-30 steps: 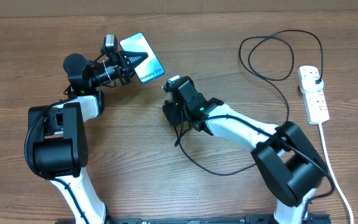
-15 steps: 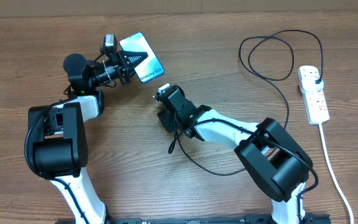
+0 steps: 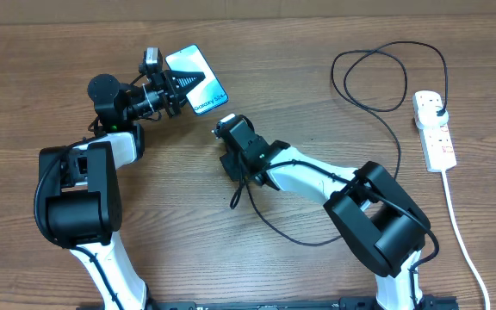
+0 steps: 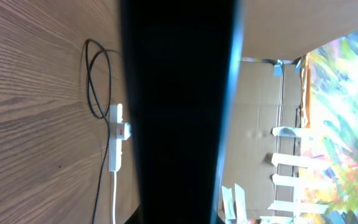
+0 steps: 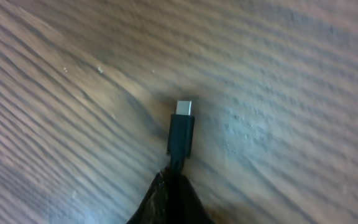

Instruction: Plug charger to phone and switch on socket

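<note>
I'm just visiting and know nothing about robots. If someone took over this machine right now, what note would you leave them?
Left gripper: shut on the phone, screen lit.
Right gripper: shut on the charger just behind its connector tip, which is near the phone but not yet in it.
Socket: far right, with the charger's plug seated in it. Its switch is too small to read.
Done: phone and cable end both gripped.
Left: push the tip into the phone, then press the socket switch.
</note>
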### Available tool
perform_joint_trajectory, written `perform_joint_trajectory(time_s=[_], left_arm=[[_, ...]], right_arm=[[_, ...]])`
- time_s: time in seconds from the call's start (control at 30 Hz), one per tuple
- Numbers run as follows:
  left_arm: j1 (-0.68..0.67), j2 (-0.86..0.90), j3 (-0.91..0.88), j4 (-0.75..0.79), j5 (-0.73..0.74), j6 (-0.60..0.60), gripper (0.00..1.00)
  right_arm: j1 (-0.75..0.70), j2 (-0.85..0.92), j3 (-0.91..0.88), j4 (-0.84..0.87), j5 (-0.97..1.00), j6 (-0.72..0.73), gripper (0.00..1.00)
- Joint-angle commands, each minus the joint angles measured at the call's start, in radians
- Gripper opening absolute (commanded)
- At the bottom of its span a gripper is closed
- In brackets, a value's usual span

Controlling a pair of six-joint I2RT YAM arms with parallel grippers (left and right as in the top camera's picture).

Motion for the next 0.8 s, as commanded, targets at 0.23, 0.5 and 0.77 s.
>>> perform_joint_trajectory(time_s=[0.23,0.5,0.77], left_arm=[[0.002,-0.010,0.011,0.011,0.024,0.029,0.04],[-0.006,-0.010,0.011,0.011,0.072,0.029,0.04],[-0.026,-0.010,0.011,0.011,0.063,0.029,0.05]], right_arm=[[-0.105,-0.163,0.076,-0.230,-0.341,0.171,0.04],[-0.225,-0.318,0.076,-0.283,-0.603,0.155,0.04],[-0.233,-0.339,0.068,-0.344,-0.513,0.087,0.27]])
